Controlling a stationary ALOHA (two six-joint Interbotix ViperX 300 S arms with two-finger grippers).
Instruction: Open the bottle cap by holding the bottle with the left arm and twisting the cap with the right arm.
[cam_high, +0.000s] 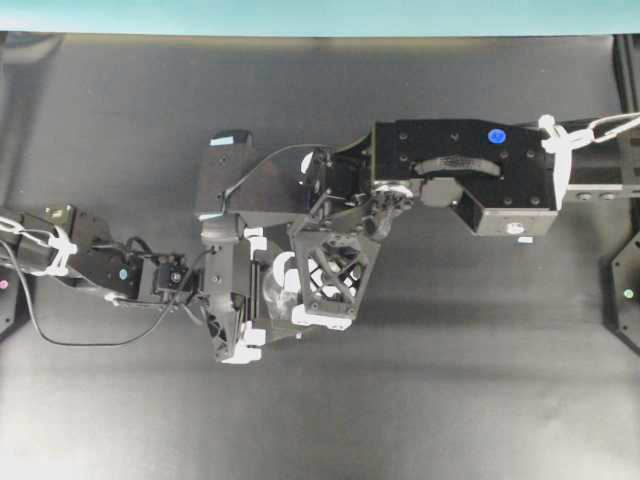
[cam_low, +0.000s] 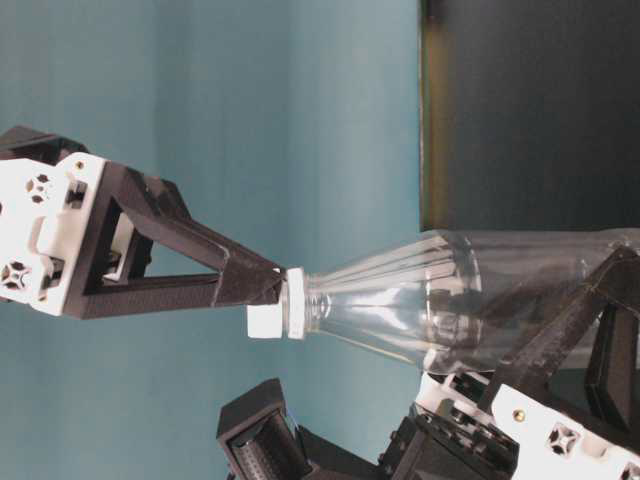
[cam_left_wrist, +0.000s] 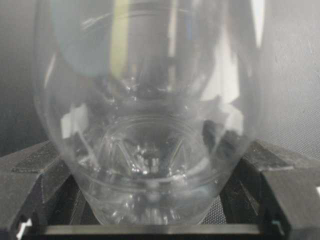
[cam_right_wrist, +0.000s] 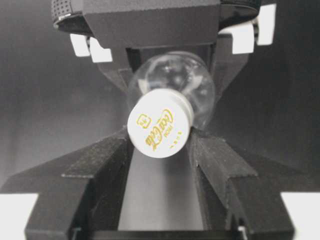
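1. My left tool (cam_left_wrist: 150, 220) grips the clear bottle (cam_low: 450, 300) by its body, upright on the dark surface (cam_high: 450, 380).
2. My right tool (cam_right_wrist: 160, 150) pinches the white cap (cam_right_wrist: 160, 123) from both sides.

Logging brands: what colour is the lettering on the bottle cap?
Gold-yellow script on the white bottle cap, clearest in the right wrist view.

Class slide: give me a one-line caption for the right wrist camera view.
Right gripper closes its black fingers around the white bottle cap of the clear bottle.
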